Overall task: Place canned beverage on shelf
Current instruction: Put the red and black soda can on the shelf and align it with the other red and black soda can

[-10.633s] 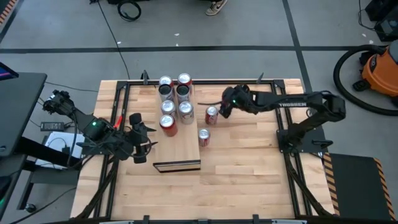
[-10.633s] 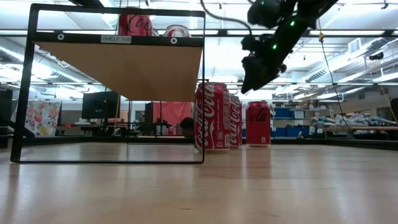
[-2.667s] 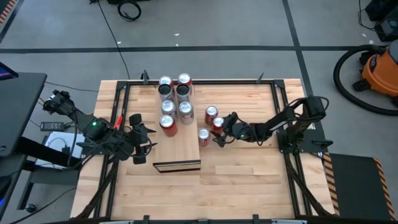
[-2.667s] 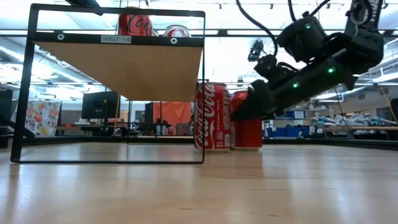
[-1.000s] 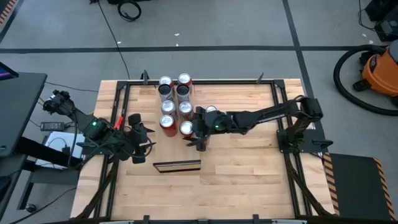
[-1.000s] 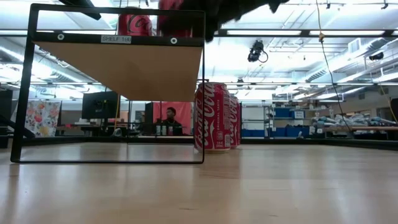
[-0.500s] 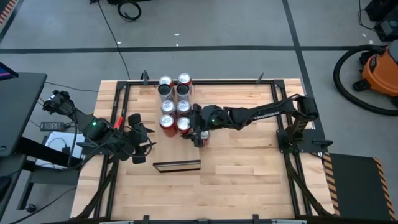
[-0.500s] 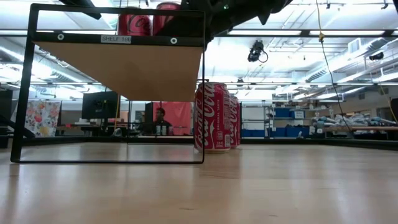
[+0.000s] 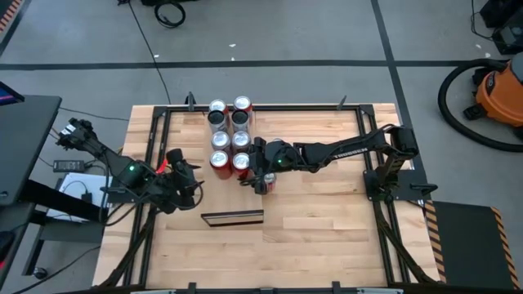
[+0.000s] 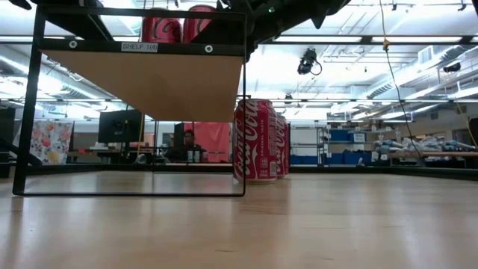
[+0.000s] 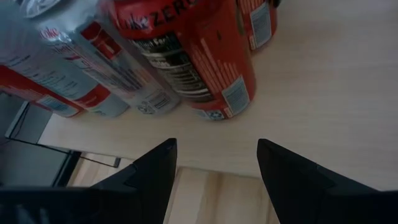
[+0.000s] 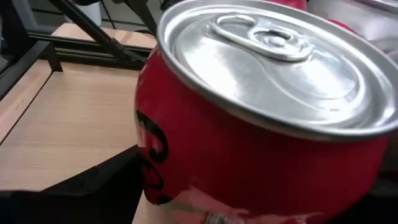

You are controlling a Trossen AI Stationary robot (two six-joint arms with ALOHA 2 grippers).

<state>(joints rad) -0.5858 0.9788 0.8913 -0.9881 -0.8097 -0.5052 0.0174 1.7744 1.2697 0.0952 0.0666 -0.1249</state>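
Plainly the step in hand is the set-down and release. Nearest, the shelf has its front stretch bare, and the left tool waits just off its left edge, released and empty, looking toward the cans. Next along, the right tool reaches in from the shelf's right side to a red can, which stands upright on the shelf top at the front of the right-hand column, beside another red can. The tool sits around the can, but whether it is grasping it or has let go I cannot tell. Just off the shelf's right edge a loose can stands on the worktop, partly under the arm. Farther back, more cans fill the shelf in pairs. The next move calls, I judge, for the right tool to back away level, brushing neither the placed can nor its neighbour, then go for the loose can.
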